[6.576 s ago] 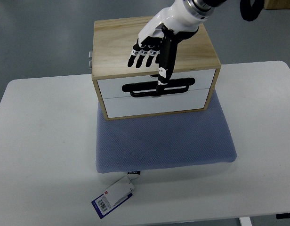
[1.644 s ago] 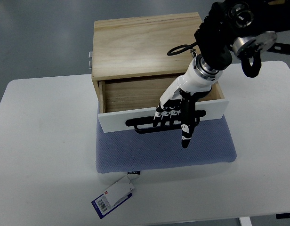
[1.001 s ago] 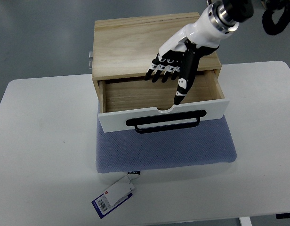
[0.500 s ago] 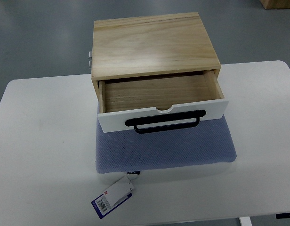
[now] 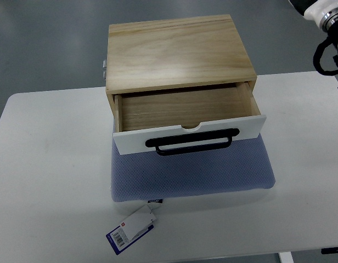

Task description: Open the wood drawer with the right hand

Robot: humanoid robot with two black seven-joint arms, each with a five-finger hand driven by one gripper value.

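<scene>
Pale grained wood drawer pulled out; black bar handle.

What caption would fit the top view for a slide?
Wood drawer pulled open and empty, black handle facing the camera, box on a blue mat; right arm at the upper right corner.

place: a robot test lab or workshop
floor: bare grey floor around the table
furniture: plain white table (nothing homely about it)
props: staged wooden drawer box on a blue pad with its tag attached
</scene>
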